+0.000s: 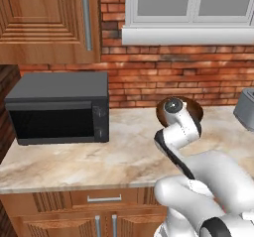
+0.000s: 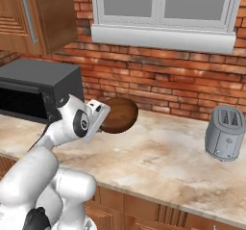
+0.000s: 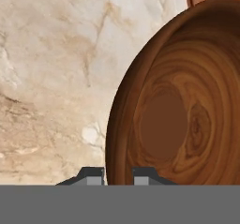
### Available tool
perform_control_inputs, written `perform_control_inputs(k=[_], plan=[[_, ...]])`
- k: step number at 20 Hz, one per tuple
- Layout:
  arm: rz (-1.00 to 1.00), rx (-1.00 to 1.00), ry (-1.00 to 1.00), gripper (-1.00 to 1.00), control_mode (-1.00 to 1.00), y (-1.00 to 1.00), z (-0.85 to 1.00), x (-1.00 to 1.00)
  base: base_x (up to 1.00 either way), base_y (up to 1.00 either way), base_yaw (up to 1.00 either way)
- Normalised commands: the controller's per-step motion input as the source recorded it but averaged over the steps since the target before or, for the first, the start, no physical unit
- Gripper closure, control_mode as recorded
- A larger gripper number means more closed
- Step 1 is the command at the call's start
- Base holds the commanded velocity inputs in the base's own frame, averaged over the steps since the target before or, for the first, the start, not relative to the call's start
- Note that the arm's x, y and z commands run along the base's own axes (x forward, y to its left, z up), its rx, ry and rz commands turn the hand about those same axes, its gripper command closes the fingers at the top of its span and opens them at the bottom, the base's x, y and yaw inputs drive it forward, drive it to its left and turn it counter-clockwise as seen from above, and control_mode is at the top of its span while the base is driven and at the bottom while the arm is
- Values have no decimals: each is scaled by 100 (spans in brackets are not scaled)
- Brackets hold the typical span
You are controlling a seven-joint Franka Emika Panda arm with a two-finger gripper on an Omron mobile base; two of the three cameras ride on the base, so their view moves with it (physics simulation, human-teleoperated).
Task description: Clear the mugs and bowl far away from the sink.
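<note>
My jaws [image 3: 118, 175] were pinched nearly closed on the rim of the wooden bowl [image 3: 187, 106], held tilted above the marble counter [image 3: 51, 68]; its hollow showed nothing inside.

Our white arm [image 1: 178, 132] rises from the lower right and bends over the beige marbled stone table [image 1: 74, 166]. Just behind its round wrist joint we see part of the dark brown wood-like round bowl [image 1: 194, 108], mostly hidden by the arm. A black box-shaped microwave [image 1: 59, 109] sits at the left against the red brick wall [image 1: 163, 72]. The grey metal toaster [image 1: 245, 109] is cut off at the right edge. A wooden wall cupboard [image 1: 44, 23] hangs upper left, and a white-framed window [image 1: 188, 13] is at upper right.
</note>
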Motion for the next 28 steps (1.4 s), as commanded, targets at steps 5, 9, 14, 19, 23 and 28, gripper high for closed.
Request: perform_control_inputs(k=[5,9,14,19,23,28], plan=[[0,0,23,100,-100,9,-36,87,0,0,0],[0,0,5,100,-100,12,-25,61,0,0,0],[0,0,0,100,-100,3,-25,51,0,0,0],[0,0,-1,100,-100,0,-36,33,0,0,0],[0,3,-6,100,-100,0,-51,13,0,0,0],[0,8,-11,100,-100,0,-48,2,0,0,0]])
